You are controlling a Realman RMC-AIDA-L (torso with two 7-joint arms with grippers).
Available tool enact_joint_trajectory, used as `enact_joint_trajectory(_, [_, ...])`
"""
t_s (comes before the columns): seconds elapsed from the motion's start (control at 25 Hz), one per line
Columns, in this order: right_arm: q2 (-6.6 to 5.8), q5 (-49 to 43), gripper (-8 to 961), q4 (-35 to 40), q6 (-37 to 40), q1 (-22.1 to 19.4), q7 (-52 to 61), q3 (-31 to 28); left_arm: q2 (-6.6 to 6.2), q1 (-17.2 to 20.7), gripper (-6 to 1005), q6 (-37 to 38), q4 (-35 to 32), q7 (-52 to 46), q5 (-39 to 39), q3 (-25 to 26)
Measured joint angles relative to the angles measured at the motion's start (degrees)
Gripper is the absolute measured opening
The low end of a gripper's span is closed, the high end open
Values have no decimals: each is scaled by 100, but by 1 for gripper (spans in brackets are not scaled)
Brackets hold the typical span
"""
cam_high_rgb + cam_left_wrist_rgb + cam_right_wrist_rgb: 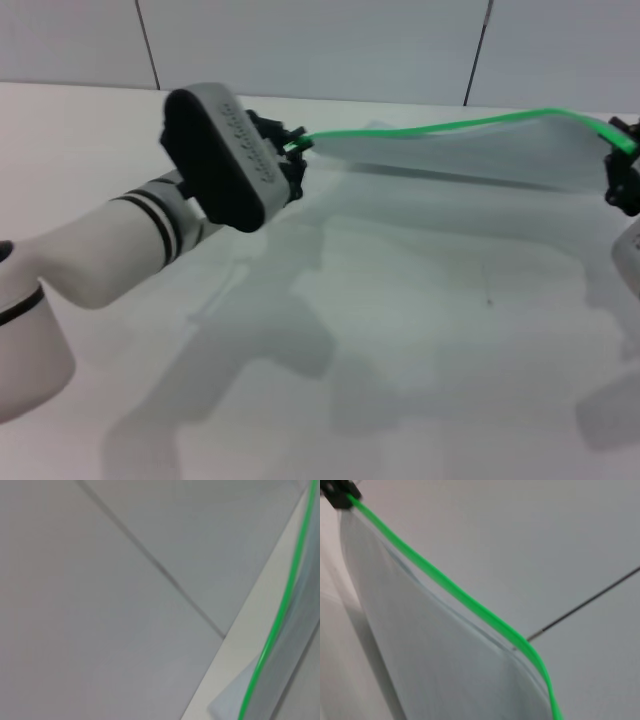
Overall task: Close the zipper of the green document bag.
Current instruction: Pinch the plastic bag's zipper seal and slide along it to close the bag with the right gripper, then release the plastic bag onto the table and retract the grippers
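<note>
Over a white table [420, 330], both grippers hold up the translucent pale green document bag [470, 155]. Left gripper [293, 150] is clamped at the thin bright green zipper [450, 126] end, right gripper [622, 165] clamped opposite. The zip looks nearly or fully closed.

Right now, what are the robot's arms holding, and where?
The green document bag, by the two ends of its zipper: left tool at one end, right tool at the other.

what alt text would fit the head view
Two grippers hold the green document bag up over a white table, its zipper edge on top: the left gripper at one end, the right gripper at the other.
</note>
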State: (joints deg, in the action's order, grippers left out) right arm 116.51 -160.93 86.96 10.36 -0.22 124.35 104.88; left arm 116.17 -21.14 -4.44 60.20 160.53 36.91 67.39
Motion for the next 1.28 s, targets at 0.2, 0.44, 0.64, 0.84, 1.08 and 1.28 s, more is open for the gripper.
enact_joint_trajectory(0.2, [3, 1, 58, -19, -1, -5, 52, -79, 1, 66, 84, -7, 5, -4, 0, 100])
enact_joint_trajectory(0.44, [7, 0, 59, -126, -212, -5, 55, -50, 1, 43, 84, -5, -19, -16, 0, 98])
enact_joint_trajectory(0.64, [54, 73, 59, -441, -1076, -72, 208, -58, 5, -28, 85, -34, -23, -54, -16, 190])
enact_joint_trajectory(0.84, [36, 1382, 134, -868, -2617, -127, 295, -102, 11, -92, 156, -254, 65, -278, -659, 491])
enact_joint_trajectory(1.08, [23, 3269, 223, -1630, -4788, 118, 339, 470, 16, -83, 335, -1451, 20, -339, -1928, 893])
enact_joint_trajectory(1.28, [5, 4335, 375, -2370, -5829, 614, 374, 1329, 5, 95, 458, -2546, -211, -329, -2769, 973])
